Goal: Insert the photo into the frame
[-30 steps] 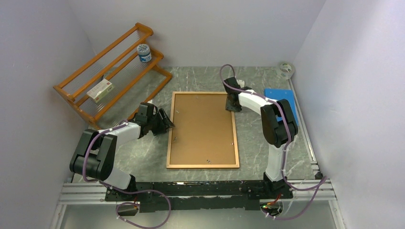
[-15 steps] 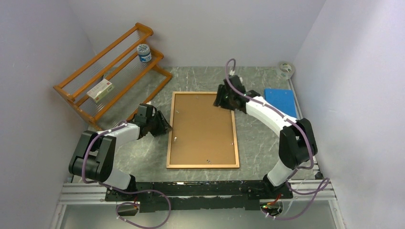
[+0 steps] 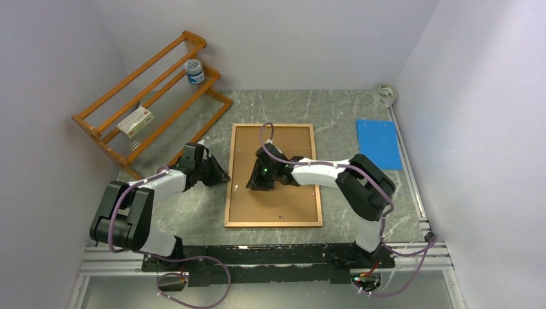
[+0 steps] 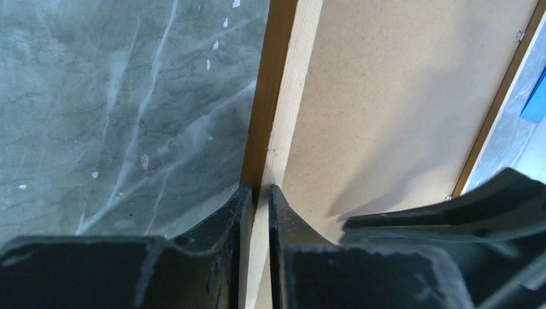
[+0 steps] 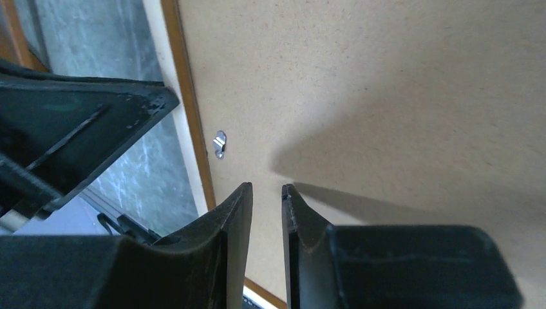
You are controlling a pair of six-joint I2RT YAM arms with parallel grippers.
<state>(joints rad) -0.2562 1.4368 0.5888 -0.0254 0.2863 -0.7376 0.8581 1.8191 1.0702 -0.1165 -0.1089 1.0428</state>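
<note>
Grey marbled surface between pale walls, orange rack at its far-left corner. The frame lies mid-surface, face down, brown backing board up. Left tool clamps its left rail; right tool, fingers narrowly apart, hangs over the board.

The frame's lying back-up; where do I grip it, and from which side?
Pinch the frame by its left long rail, coming from the outer side, as the left end effector does now. It lies flat, and the backing board is broad and flat; only the thin rail fits between fingers.
</note>
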